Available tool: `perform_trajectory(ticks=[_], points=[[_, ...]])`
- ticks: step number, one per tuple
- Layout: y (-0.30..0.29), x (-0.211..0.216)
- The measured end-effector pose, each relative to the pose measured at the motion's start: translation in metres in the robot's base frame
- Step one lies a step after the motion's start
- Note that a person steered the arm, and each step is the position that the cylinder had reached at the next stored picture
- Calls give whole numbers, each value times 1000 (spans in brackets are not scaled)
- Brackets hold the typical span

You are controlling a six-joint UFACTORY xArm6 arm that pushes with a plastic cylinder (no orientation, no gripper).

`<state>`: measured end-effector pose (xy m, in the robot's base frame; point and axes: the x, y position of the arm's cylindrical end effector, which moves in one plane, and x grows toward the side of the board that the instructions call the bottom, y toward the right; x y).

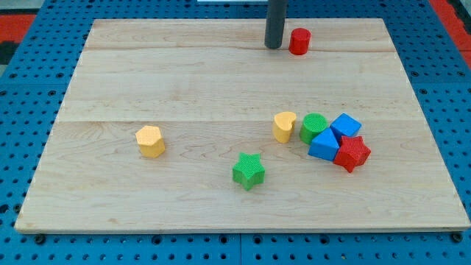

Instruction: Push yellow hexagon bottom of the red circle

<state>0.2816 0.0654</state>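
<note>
The yellow hexagon (150,141) lies at the left of the wooden board (184,66), below the middle. The red circle (299,41) stands near the view's top, right of centre. My tip (274,46) rests on the board just left of the red circle, a small gap between them. The tip is far above and to the right of the yellow hexagon.
A green star (249,171) lies at bottom centre. At the right sits a cluster: a yellow heart-like block (284,126), a green round block (313,127), two blue blocks (345,125) (324,145) and a red star-like block (352,153).
</note>
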Motion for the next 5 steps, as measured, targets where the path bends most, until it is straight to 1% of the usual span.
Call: perform_trajectory(ticks=[2,3,4,5], points=[[84,8],[13,52],[-97,64],[-136,174]])
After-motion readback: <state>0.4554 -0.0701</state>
